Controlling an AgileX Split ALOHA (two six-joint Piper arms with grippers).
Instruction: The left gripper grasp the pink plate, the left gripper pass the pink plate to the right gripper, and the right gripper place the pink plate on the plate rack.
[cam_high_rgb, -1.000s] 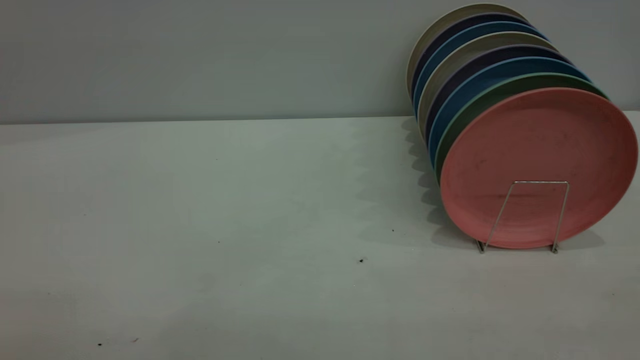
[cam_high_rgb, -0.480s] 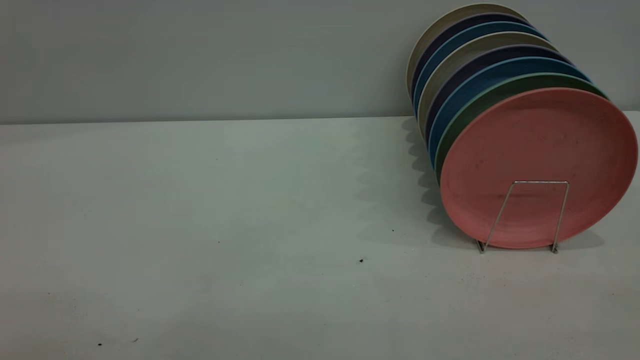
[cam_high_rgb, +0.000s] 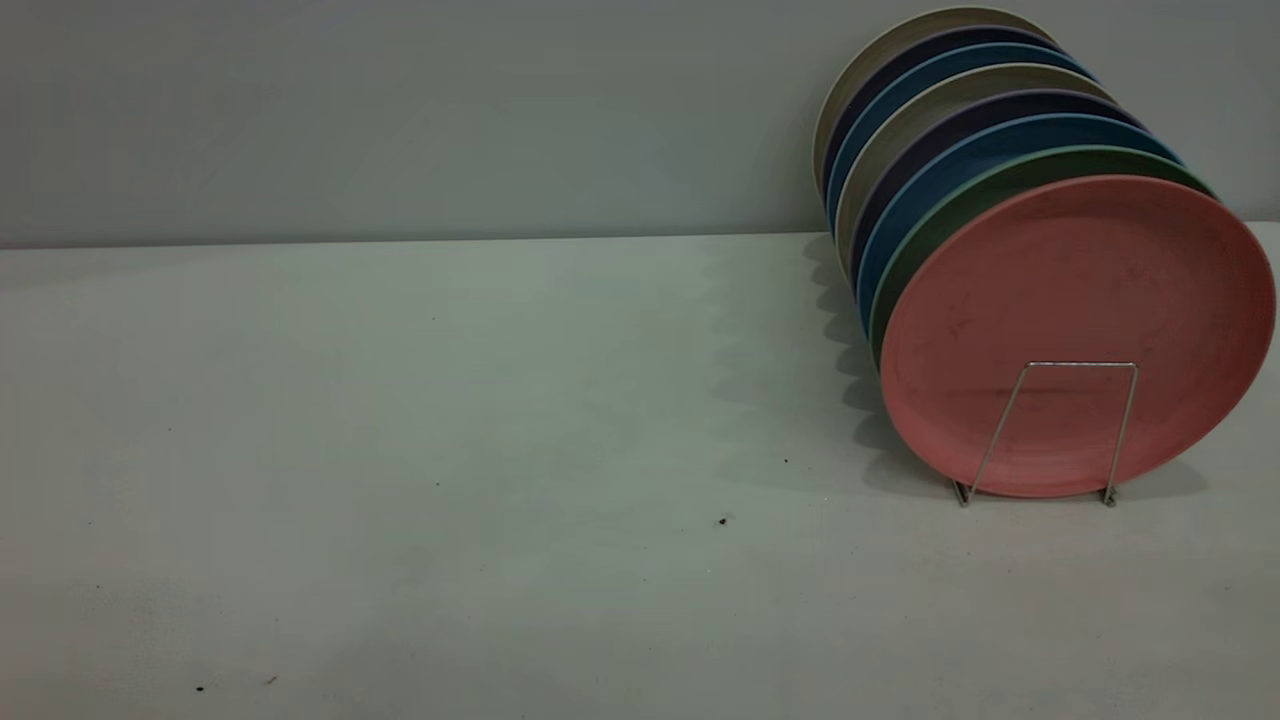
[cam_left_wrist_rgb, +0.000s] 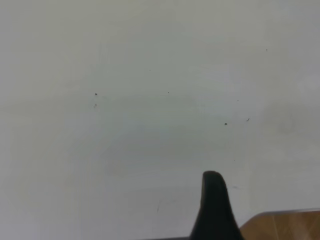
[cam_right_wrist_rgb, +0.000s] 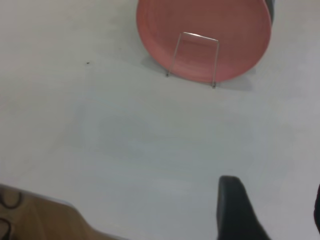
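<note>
The pink plate (cam_high_rgb: 1080, 280) stands upright at the front of the plate rack (cam_high_rgb: 1080, 364), at the table's right side, behind the rack's front wire loop. It also shows in the right wrist view (cam_right_wrist_rgb: 225, 20), with the rack's loop (cam_right_wrist_rgb: 200, 36) in front of it. No gripper touches it. My right gripper (cam_right_wrist_rgb: 274, 200) is open and empty, above bare table well in front of the rack. My left gripper (cam_left_wrist_rgb: 215, 210) shows only as a black tip over bare table. Neither arm appears in the exterior view.
Several more plates stand in the rack behind the pink one: a green one (cam_high_rgb: 950, 210), then blue, purple and beige ones. A wooden floor shows past the table's edge (cam_left_wrist_rgb: 285, 225) and also in the right wrist view (cam_right_wrist_rgb: 35, 220).
</note>
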